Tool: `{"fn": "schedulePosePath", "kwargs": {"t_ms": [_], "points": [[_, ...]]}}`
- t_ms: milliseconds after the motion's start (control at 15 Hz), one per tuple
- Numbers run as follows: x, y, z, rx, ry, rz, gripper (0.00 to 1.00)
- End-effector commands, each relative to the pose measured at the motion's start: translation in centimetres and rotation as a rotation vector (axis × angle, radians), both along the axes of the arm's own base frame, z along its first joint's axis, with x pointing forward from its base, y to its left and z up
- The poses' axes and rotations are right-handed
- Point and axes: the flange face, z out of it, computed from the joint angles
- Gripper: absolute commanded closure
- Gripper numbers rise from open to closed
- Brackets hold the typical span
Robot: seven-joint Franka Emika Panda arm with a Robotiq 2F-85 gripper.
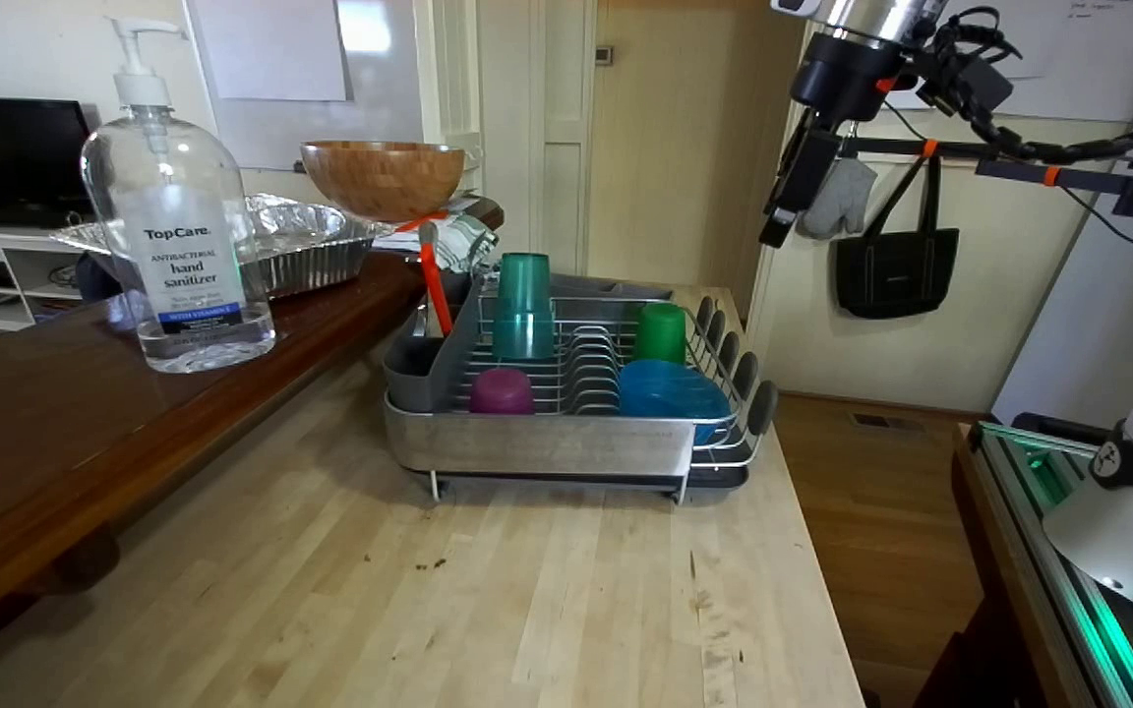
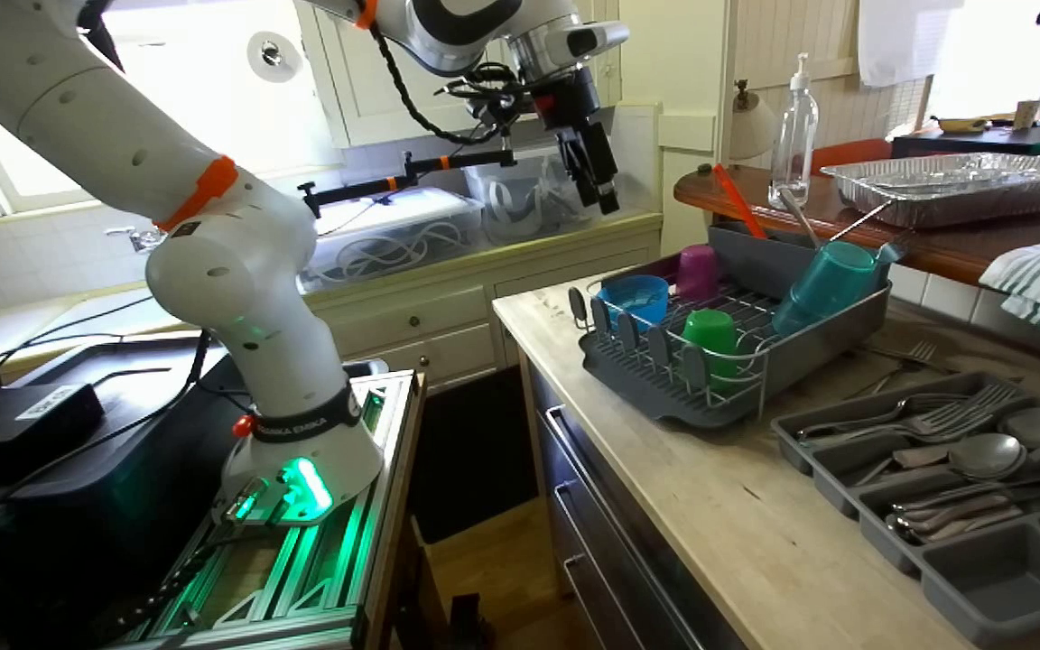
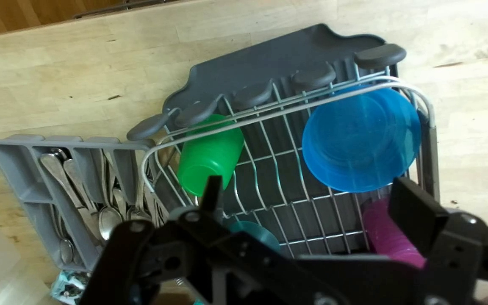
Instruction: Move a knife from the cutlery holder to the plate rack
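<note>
The plate rack is a silver wire dish drainer on the wooden counter, also in an exterior view and the wrist view. The dark grey cutlery holder sits along one end of it, also in an exterior view; the gripper body hides it in the wrist view. A long orange-red utensil with a dark end, perhaps a knife, leans upright in the holder beside metal utensils. My gripper is open and empty, high above the rack, also in both exterior views.
The rack holds a green cup, teal cups, a purple cup and a blue bowl. A grey cutlery tray lies beside it. A raised brown tabletop with hand sanitizer borders the counter.
</note>
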Motion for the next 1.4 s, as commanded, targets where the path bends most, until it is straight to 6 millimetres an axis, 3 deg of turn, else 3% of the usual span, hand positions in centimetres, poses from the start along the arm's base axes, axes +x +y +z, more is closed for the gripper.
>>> {"fn": "schedulePosePath", "kwargs": {"t_ms": [0, 400, 733, 1000, 1133, 1267, 1333], "points": [[1.6, -2.6, -1.5, 0.05, 0.004, -0.012, 0.0], [4.9, -10.8, -6.1, 0.071, -0.037, 0.046, 0.0], [7.2, -20.9, -11.3, 0.009, -0.061, 0.16, 0.0], [7.9, -28.0, -15.1, 0.087, -0.024, 0.102, 0.0], [9.3, -31.2, -16.5, 0.162, 0.013, 0.028, 0.0], [11.1, -33.5, -17.8, 0.238, 0.064, -0.05, 0.0], [8.3, -31.4, -16.1, 0.19, 0.01, -0.008, 0.0]]}}
